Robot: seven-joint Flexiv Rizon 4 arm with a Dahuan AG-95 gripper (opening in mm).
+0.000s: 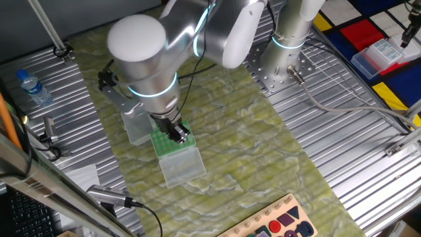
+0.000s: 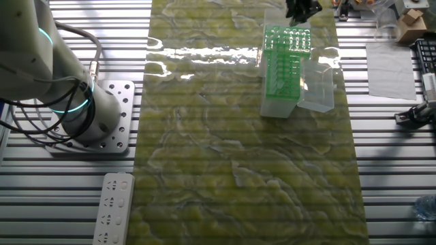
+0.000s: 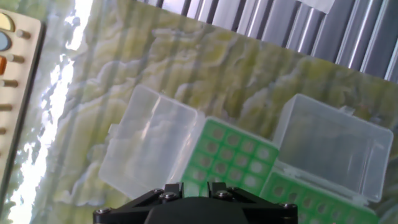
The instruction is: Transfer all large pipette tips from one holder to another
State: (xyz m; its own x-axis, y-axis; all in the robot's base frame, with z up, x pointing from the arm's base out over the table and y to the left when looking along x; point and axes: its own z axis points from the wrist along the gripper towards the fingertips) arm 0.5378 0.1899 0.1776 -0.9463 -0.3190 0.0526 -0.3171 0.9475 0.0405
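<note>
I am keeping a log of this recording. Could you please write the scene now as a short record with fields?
surface: green-yellow mat on a ribbed metal table
racks: two green racks side by side, near rack, far rack, each with a clear lid hinged open
tips: pale round dots in the near rack's holes; count cannot be told
gripper: above the racks, pointing down; how far open or closed cannot be told
held item: none seen
other things: water bottle, white power strip, wooden toy board

Two racks (image 3: 233,158) (image 3: 311,202) side by side, lids (image 3: 152,143) open.
</note>
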